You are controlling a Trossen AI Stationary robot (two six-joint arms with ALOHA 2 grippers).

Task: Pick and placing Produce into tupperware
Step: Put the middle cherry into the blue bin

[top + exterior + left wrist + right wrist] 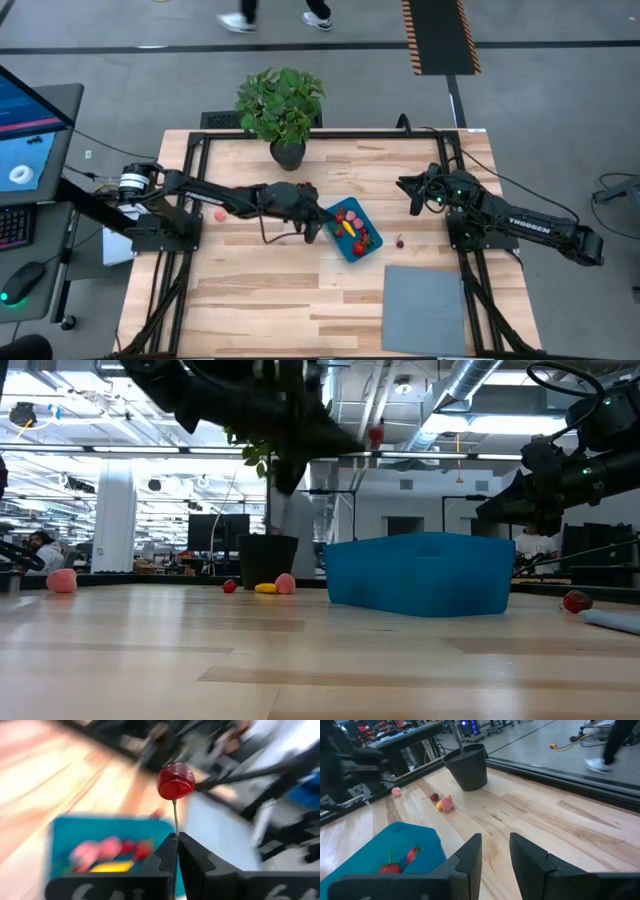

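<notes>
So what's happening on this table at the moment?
The left gripper pinches a small red cherry by its thin stem, jaws shut, above the shallow teal-blue plastic tub, which already holds several red, pink and yellow pieces. More pieces lie loose on the wooden table. The right gripper waits to the side, jaws open.

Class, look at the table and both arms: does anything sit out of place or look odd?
Several fruit pieces lie loose on the table, outside the blue tub; one cherry sits alone near the grey mat. The left gripper pinches another cherry only by its thin stem. The right gripper waits open.
</notes>
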